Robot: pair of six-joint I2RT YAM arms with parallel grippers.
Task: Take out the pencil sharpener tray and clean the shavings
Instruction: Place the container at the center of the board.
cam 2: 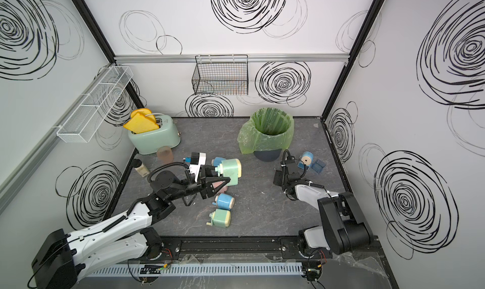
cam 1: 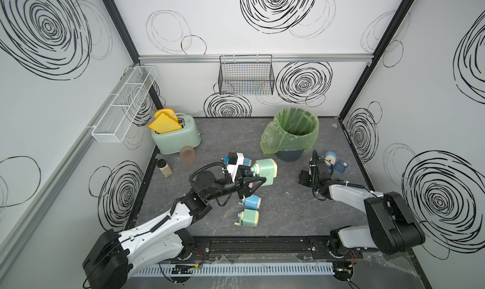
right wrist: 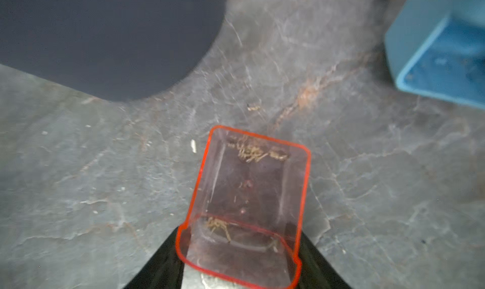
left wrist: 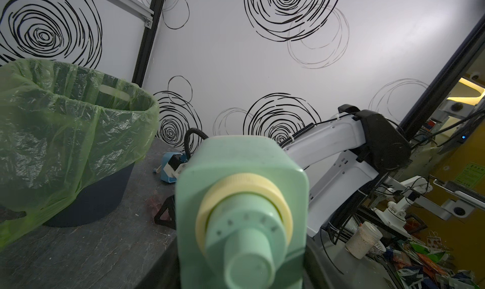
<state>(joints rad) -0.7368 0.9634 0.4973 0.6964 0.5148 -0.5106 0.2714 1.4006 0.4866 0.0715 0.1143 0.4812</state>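
Shavings lie in thin tan clumps inside the clear red tray, which I see pinched between the right fingers over the counter, close to the dark base of the bin. My left fingers stand partly spread, clasping the green sharpener by its sides near the counter's middle.

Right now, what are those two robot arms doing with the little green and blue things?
They are cleaning out pencil sharpeners. The left gripper grips the big green sharpener near the middle of the table. The right gripper holds a clear red tray low over the table, next to the bin. A few shavings lie in the tray, so it is not yet emptied.
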